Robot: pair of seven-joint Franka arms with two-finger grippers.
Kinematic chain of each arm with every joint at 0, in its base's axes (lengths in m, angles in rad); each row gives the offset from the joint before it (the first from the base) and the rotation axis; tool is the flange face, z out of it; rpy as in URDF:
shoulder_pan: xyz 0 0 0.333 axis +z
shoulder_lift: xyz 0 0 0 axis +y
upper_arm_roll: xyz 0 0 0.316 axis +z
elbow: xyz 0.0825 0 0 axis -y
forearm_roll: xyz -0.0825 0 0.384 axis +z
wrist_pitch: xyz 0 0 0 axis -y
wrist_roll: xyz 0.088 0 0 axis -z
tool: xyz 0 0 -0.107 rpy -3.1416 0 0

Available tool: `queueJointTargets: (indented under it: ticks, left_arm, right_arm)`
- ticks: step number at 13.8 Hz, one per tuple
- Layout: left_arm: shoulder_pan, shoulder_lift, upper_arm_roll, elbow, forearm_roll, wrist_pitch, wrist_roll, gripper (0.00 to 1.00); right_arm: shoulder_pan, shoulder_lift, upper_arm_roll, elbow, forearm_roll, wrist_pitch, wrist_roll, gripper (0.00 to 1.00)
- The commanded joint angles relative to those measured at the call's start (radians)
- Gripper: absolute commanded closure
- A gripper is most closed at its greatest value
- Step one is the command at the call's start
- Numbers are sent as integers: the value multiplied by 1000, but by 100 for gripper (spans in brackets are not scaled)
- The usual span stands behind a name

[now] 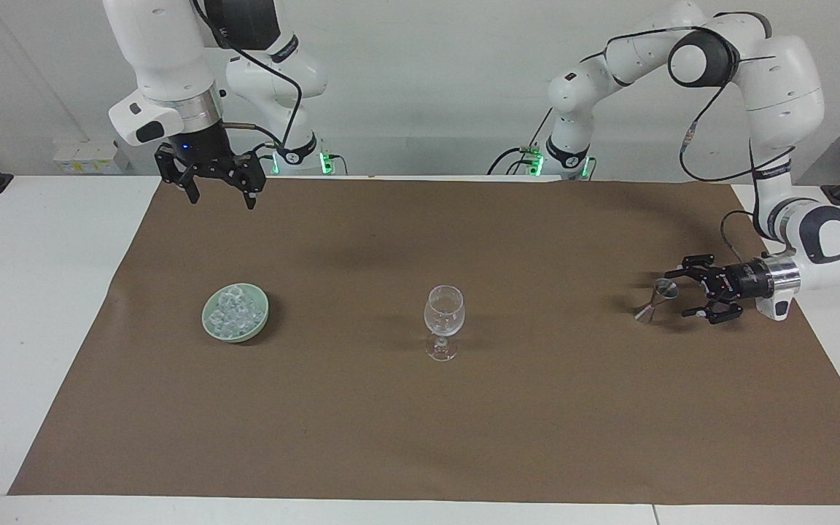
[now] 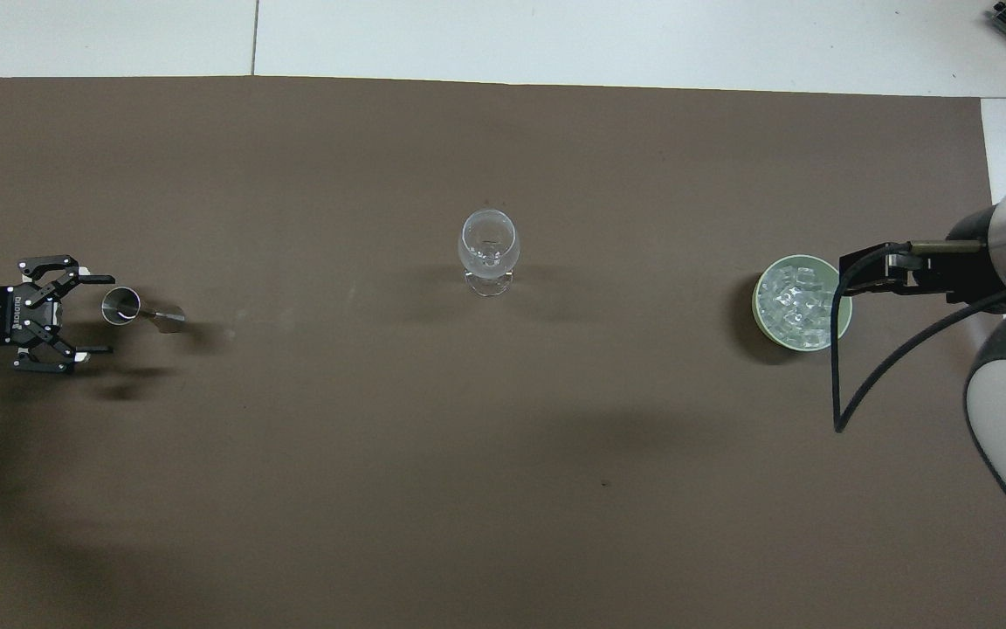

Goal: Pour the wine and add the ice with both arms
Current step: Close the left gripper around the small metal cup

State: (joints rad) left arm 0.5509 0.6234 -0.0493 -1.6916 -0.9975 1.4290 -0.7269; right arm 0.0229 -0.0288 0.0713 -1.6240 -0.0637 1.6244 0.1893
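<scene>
Left gripper [image 1: 688,293], fingers spread and empty, lay horizontal at frame right beside the small metal jigger [image 1: 656,299]. Right gripper [image 1: 221,191], also spread, hung pointing down, upper left.

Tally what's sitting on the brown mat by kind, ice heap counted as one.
Wine glass: 1
Metal jigger: 1
Green bowl: 1
Ice heap: 1
Total: 4

No lettering anywhere can be read clearly.
</scene>
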Motion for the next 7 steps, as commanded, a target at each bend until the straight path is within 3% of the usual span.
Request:
queueJointTargets:
  ticks: [1, 7]
  left_arm:
    - [-20, 32, 2, 15, -24, 18, -14, 0]
    - [-35, 44, -3, 15, -36, 31, -12, 0]
  right_arm:
    - [0, -23, -4, -27, 13, 6, -19, 0]
    - [0, -23, -4, -27, 13, 6, -19, 0]
